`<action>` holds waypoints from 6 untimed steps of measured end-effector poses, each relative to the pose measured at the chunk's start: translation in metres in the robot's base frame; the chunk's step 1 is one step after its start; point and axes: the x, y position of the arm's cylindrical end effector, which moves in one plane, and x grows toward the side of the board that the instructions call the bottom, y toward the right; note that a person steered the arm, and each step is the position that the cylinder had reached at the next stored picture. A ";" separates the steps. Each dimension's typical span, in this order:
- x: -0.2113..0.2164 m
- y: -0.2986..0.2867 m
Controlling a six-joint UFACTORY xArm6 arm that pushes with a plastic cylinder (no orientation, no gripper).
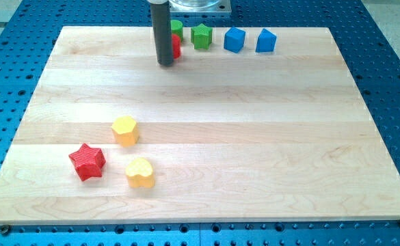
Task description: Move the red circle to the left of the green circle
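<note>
My tip (pixel 165 63) rests on the board near the view's top, left of centre. The dark rod hides most of the red circle (pixel 176 46), which shows as a red sliver just right of the rod, touching or nearly touching it. The green circle (pixel 177 28) sits right behind the red circle, toward the view's top, also partly hidden by the rod. The red circle lies below the green circle in the view, not to its left.
A green star-like block (pixel 202 36), a blue block (pixel 234 39) and a blue triangular block (pixel 266 41) line the top edge. A yellow hexagon (pixel 125 130), a red star (pixel 87 161) and a yellow heart (pixel 139 173) sit at lower left of the wooden board (pixel 254 137).
</note>
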 end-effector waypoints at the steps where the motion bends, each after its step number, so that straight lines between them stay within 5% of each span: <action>1: 0.000 0.030; 3: -0.048 -0.009; 6: -0.050 -0.055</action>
